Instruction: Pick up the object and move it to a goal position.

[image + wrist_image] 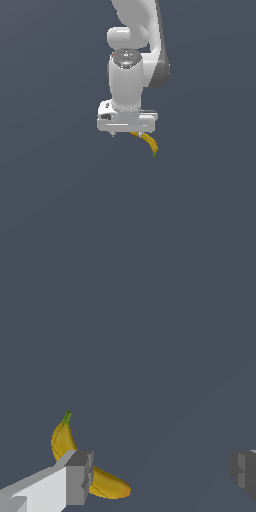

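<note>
The banana point(149, 143) is small, curved and yellow with a dark greenish tip. In the exterior view it pokes out from under the white gripper point(126, 134), toward the exterior view's right. In the wrist view the banana point(107, 485) lies on the grey surface, and one grey fingertip point(78, 478) covers its middle. Its green tip points away from the finger. The other fingertip point(244, 472) stands far off at the frame's edge. The gripper point(161, 476) is wide open and holds nothing. Only one end of the banana lies in the gap between the fingers.
The white arm point(132, 60) rises straight up behind the gripper. Plain dark grey ground point(60, 200) lies all around. No other object and no goal marker shows in either view.
</note>
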`<state>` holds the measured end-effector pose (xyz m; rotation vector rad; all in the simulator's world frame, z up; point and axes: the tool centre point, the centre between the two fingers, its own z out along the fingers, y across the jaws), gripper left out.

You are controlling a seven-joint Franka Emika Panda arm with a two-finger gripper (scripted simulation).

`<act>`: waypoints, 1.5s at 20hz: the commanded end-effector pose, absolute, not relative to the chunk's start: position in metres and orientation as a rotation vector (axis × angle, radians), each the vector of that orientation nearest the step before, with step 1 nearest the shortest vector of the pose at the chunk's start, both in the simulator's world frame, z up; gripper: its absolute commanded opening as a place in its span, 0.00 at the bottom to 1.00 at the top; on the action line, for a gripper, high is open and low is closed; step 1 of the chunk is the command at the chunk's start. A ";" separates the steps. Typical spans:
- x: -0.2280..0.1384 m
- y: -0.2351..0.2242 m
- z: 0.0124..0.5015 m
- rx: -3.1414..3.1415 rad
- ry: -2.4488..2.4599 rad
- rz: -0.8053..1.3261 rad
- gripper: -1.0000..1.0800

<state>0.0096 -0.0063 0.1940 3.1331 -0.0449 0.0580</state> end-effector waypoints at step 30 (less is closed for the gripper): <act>-0.031 0.045 0.121 3.076 0.525 0.011 0.96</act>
